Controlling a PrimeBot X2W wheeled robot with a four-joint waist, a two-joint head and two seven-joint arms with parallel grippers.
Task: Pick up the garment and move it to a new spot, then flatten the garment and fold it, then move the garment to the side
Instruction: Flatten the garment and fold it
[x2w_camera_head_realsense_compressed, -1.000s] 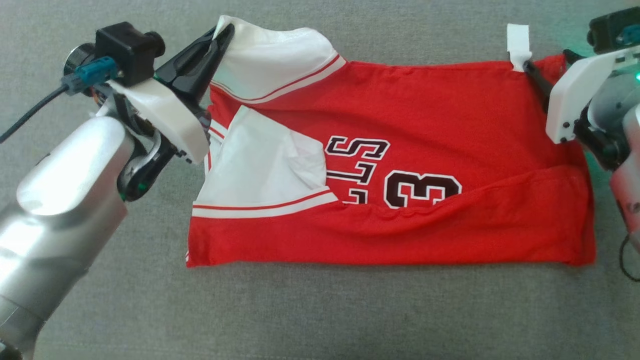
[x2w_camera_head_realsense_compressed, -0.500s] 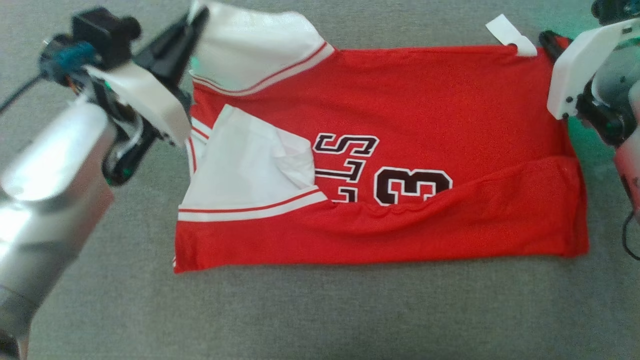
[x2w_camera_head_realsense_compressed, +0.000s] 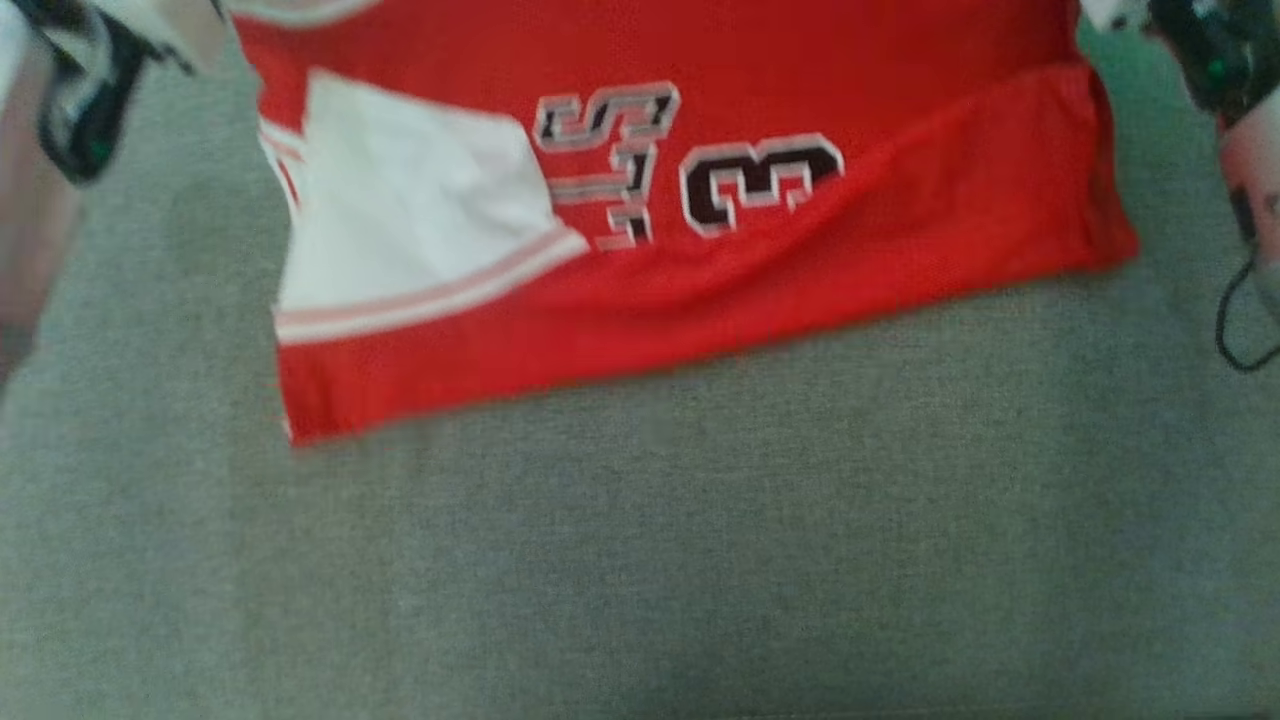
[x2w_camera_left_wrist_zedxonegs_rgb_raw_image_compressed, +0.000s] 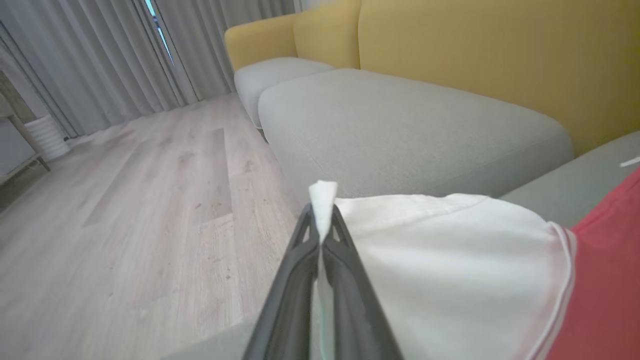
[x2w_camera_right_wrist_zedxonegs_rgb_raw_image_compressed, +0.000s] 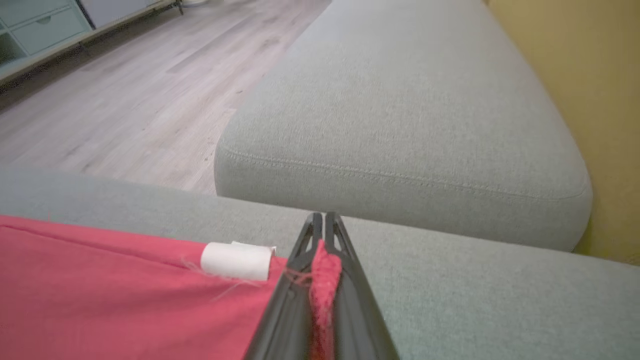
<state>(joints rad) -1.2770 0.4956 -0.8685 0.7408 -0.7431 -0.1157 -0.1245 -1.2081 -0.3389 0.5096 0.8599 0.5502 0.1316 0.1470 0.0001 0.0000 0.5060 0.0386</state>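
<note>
Head view: it's motion-blurred, so I'm reading it loosely. The garment (x2w_camera_head_realsense_compressed: 700, 280) is lying across the grey sofa cushion (x2w_camera_head_realsense_compressed: 640, 560), stretching between the left arm (x2w_camera_head_realsense_compressed: 70, 110) and the right arm (x2w_camera_head_realsense_compressed: 1220, 60) at the top corners. Its near hem is sitting doubled up over the bottom of the number. A white sleeve (x2w_camera_head_realsense_compressed: 410, 200) is lying tucked onto the body toward the left arm.

Left wrist view: the left gripper (x2w_camera_left_wrist_zedxonegs_rgb_raw_image_compressed: 320, 227) is clamping the edge of another white sleeve. Its fingers are nearly closed, with a tab of cloth poking past the tips. The rest of that sleeve and the red body are trailing off to the right of the fingers. The yellow sofa back (x2w_camera_left_wrist_zedxonegs_rgb_raw_image_compressed: 475, 65) and the wooden floor (x2w_camera_left_wrist_zedxonegs_rgb_raw_image_compressed: 125, 210) are showing beyond the tips.

Right wrist view: the right gripper (x2w_camera_right_wrist_zedxonegs_rgb_raw_image_compressed: 322, 235) is pinching a bunched red corner, jaws narrow with fabric filling the gap. The white tag (x2w_camera_right_wrist_zedxonegs_rgb_raw_image_compressed: 235, 261) is sitting just left of the fingers, and the red panel is spreading out to their left.

Progress, my read: relocating and flattening are looking done, and one lengthwise fold is in. Both grippers are holding the far corners, probably setting up the next fold toward the near hem. That fold, any further one and the move to the side are remaining.
</note>
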